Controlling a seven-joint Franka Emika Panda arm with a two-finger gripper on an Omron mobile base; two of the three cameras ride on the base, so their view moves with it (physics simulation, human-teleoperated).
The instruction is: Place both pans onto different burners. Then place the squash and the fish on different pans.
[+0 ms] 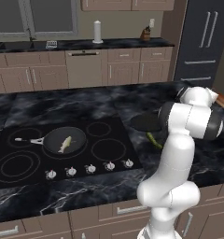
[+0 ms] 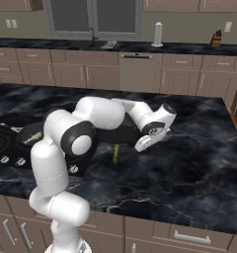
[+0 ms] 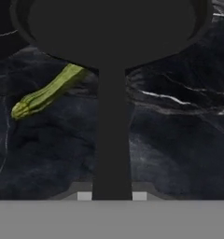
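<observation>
The cooktop (image 1: 109, 135) lies to the left of the gripper (image 2: 146, 144), well apart from it across the marble counter (image 2: 189, 163). One pan (image 1: 62, 140) sits on a burner (image 1: 25, 137) there with the fish (image 1: 65, 144) already inside it. The second pan (image 3: 109, 28) is off the cooktop, over the counter directly ahead of the gripper, its long handle (image 3: 111, 135) running straight back between the fingertips. The gripper is closed onto the handle, not fully shut, and in the hand view the handle passes right between its jaws, so I judge it to have hold of that handle near the far end.

The step in hand looks to be carrying this second pan to a free burner (image 1: 108, 149). Holding so far out on the handle gives the pan leverage to droop or twist, so the move calls for a level wrist, a slow sweep left, and enough height to pass over the squash (image 3: 46, 93), which lies on the counter just beside and partly under the pan's rim. Setting it down centred on a free ring, handle turned away from the first pan, would suit.

No brand, label or readable writing shows anywhere.
</observation>
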